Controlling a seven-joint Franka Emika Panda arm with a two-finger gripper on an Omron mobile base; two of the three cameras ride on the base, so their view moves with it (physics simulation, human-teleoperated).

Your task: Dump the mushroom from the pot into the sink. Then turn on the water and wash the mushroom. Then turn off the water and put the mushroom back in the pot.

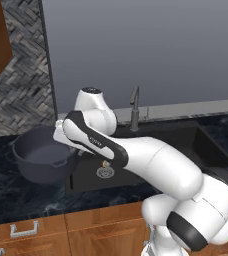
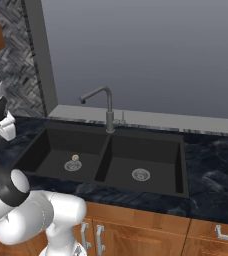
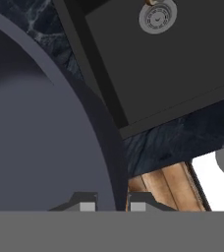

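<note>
On the left of the left base view, the pot (image 1: 42, 161) is held upright just above the dark marbled desk (image 1: 16, 197), just beside the left edge of the sink (image 1: 186, 137). Its inside looks bare and grey from this angle. The arm reaches across to the pot's right rim, and the tool (image 3: 112, 205) sits there: in the hand view its two dark tips stand close together, one on each side of the pot's rim wall, so the tool is clamped on the pot's rim. The left tip is on the inner side of the wall, the right tip on the outer side.

To the right of the pot, in the sink's left basin, the mushroom (image 1: 105, 163) lies on the basin floor, touching or just beside the round silver drain (image 1: 105, 172). The right base view shows the same: the small brown-capped mushroom (image 2: 75, 158) at the far edge of the drain (image 2: 72, 165), well apart from the basin walls. In the hand view the mushroom (image 3: 150, 2) is barely seen at the top edge, next to the drain (image 3: 156, 16).

Further right, the slim grey faucet (image 2: 103, 107) rises behind the divider between the two basins, its spout over the left basin; no stream shows. The right basin holds its own drain (image 2: 141, 174).
</note>
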